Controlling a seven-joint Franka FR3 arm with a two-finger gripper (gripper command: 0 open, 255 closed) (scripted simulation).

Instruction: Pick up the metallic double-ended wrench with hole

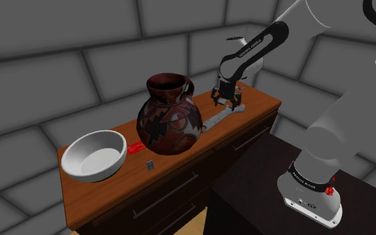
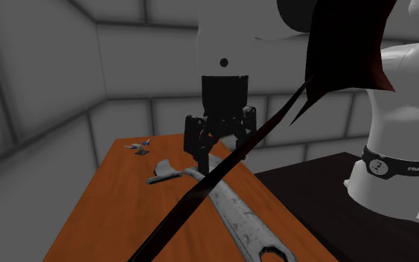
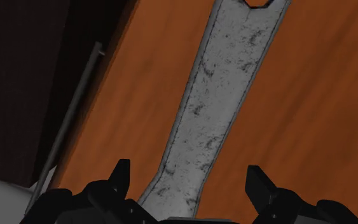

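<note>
A mottled grey double-ended wrench (image 1: 223,117) lies flat on the brown wooden dresser top (image 1: 260,100). In the second exterior view the wrench (image 2: 234,212) runs from its open jaw end near the gripper toward the ring end close to the camera. My black gripper (image 1: 228,103) hangs straight down over the wrench's end nearest the dresser's right side in the shoulder view. In the wrist view the wrench shaft (image 3: 215,108) passes between the two fingertips (image 3: 120,175), which stand apart and do not touch it. The gripper (image 3: 190,181) is open, low over the wood (image 2: 213,152).
A dark patterned jug (image 1: 169,113) stands beside the wrench, and its handle (image 2: 200,193) cuts across the second exterior view. A white bowl (image 1: 94,155), a red item (image 1: 137,147) and a small grey piece (image 1: 151,164) sit further along. The dark stand (image 1: 260,193) adjoins the dresser.
</note>
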